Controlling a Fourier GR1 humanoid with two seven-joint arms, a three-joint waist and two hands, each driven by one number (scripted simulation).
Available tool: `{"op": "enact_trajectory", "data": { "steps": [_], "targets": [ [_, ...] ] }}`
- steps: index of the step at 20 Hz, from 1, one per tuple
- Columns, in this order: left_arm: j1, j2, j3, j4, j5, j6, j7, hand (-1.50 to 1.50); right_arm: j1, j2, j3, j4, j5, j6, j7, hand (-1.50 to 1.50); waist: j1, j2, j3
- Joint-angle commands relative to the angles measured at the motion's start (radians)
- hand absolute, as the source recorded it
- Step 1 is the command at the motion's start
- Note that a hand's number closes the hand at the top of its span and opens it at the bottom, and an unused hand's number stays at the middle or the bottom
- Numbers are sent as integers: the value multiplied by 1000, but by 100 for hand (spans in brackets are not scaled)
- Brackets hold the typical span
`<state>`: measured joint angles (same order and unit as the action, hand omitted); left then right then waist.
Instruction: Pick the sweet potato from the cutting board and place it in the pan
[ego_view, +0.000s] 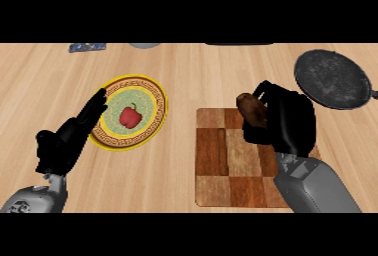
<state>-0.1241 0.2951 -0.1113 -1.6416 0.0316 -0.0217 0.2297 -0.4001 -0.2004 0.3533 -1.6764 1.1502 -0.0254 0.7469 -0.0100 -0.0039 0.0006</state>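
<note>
Head view: right hand (284, 125) curled round sweet potato (253, 108)

Right hand (284, 125) curled, gripping; left hand (70, 137) open, fingers straight.

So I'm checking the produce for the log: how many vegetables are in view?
2. A red pepper lies on the yellow plate at left; a sweet potato is in the right hand over the cutting board. None seems hidden.

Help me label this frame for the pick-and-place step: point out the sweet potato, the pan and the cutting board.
sweet potato (249, 106): head view, on its exposed brown upper end.
pan (332, 80): head view, on its dark inner base.
cutting board (221, 165): head view, on a bare patch at its left.
</note>
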Motion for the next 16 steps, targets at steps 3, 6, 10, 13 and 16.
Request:
{"op": "enact_trajectory", "data": {
  "steps": [3, 6, 10, 13, 16],
  "targets": [
    [6, -44, -23, 0, -37, 10, -14, 0, 40, -45, -188, 67, -76, -171, -123, 150, 10, 5, 0],
    [-34, -26, 9, 58, -21, -23, -42, 0, 12, -3, -258, 144, -154, -276, -187, 150, 12, 7, 0],
    [24, -42, -9, -26, -40, -15, -6, 0, -55, -70, -388, 358, -272, -318, -370, 150, 22, 7, 0],
    [17, -62, -14, -30, -48, -10, 8, 0, -88, -141, -452, 473, -290, -342, -467, 150, 21, 6, 0],
    [-11, -44, 14, 36, -31, -41, -23, 0, -163, -157, -502, 709, -259, -472, -553, 150, 32, 13, 1]
  ]
}}
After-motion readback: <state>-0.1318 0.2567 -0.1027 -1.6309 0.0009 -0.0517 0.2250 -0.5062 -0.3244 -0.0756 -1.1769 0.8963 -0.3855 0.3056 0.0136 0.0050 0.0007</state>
